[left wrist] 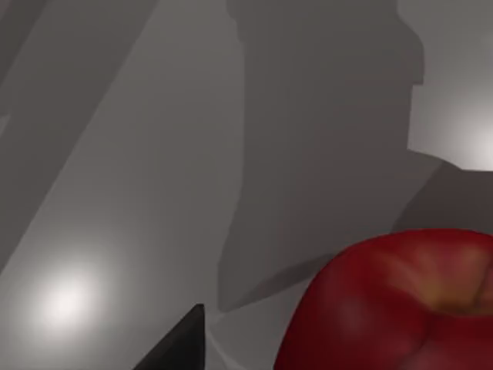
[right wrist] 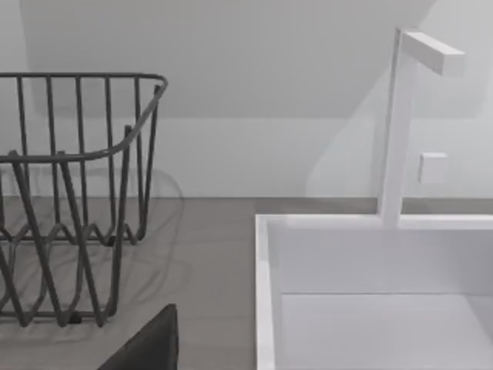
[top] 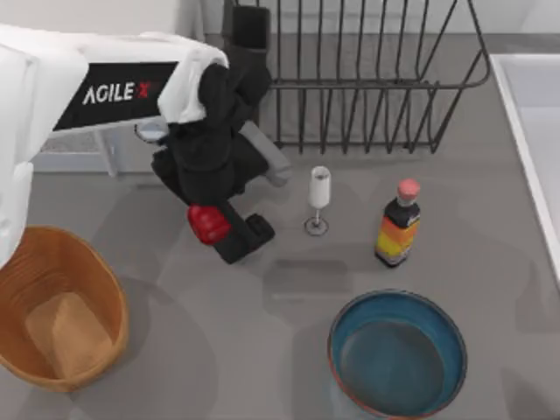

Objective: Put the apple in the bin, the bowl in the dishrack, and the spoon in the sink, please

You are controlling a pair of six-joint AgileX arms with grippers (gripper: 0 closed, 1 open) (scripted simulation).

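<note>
My left gripper (top: 224,230) is open at the glossy red apple (top: 206,224), left of the table's middle and in front of the dishrack (top: 367,87). The left wrist view has the apple (left wrist: 393,308) close up over bare grey tabletop. The woven orange-brown bin (top: 117,306) sits at the front left. The blue bowl (top: 398,354) stands at the front right. The pale sink (top: 512,105) runs along the right edge. A dark part of my right gripper (right wrist: 150,347) hangs near the sink (right wrist: 266,293) and the dishrack (right wrist: 69,154). The spoon is out of view.
A small white stemmed glass (top: 318,197) stands right of the apple. An orange-and-black bottle with a pink cap (top: 398,223) is behind the bowl. A white tap (right wrist: 400,116) rises behind the sink. Open tabletop lies between the bin and the bowl.
</note>
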